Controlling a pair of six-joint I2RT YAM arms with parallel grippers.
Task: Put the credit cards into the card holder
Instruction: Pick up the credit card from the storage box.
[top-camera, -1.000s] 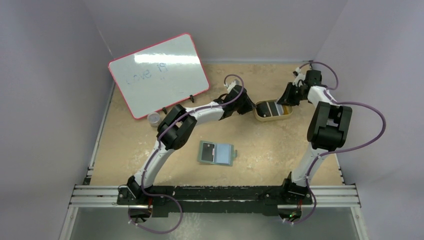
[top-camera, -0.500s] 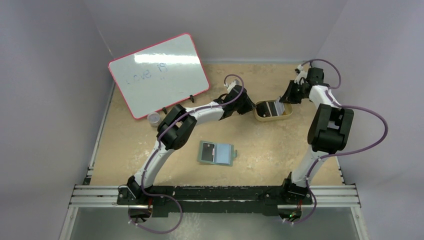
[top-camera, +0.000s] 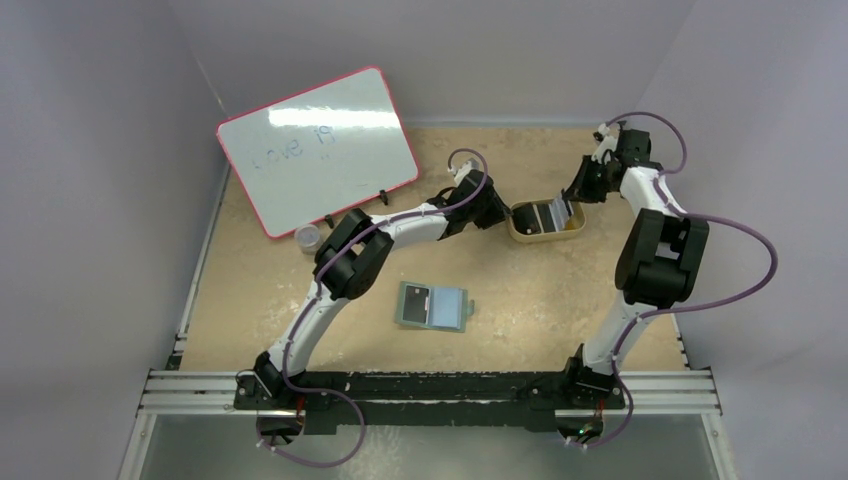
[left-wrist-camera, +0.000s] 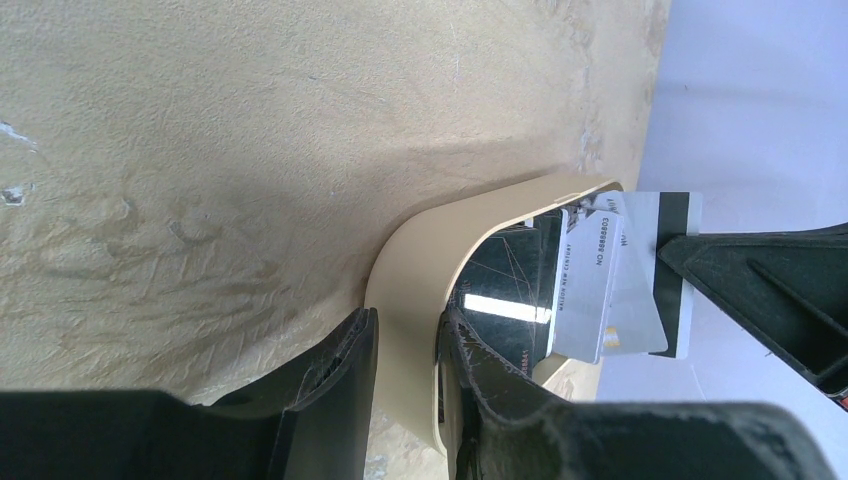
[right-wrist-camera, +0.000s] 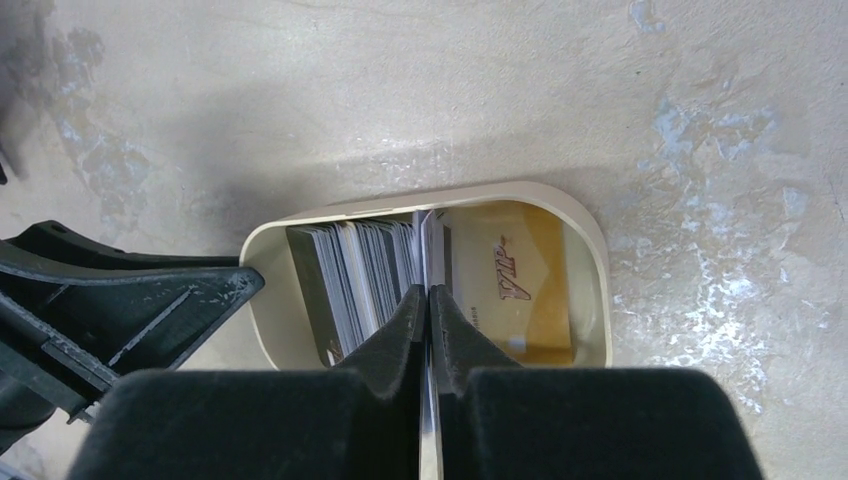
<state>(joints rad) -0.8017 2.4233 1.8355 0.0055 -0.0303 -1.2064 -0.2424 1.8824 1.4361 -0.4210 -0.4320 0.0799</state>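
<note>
Beige table (top-camera: 520, 300) in grey-walled cell, whiteboard (top-camera: 317, 148) at far-left corner; tan tray (right-wrist-camera: 597, 270) toward table's far-right edge; left gripper (left-wrist-camera: 407, 318) clamped on tray's left-end wall, one finger each side; right gripper (right-wrist-camera: 427, 297) pinched tight on one credit card (left-wrist-camera: 645, 218), edge-on, sticking up past tray rim between grey cards (right-wrist-camera: 355, 275) and flat gold card (right-wrist-camera: 515, 285); card holder (top-camera: 433, 306) lies open near table's near-centre, well apart from tray.

The counter (right-wrist-camera: 700, 100) under me is rough, matt, sandy stuff, kinda like pitted stone. The tray (left-wrist-camera: 400, 290) looks like smooth tan plastic with a soft sheen. The striped card (left-wrist-camera: 645, 215) is thin glossy plastic, and so is the gold card (right-wrist-camera: 520, 280) on the right side of the tray. My right fingers (right-wrist-camera: 400, 330) and left fingers (left-wrist-camera: 330, 390) are matt black plastic, faintly ridged.
</note>
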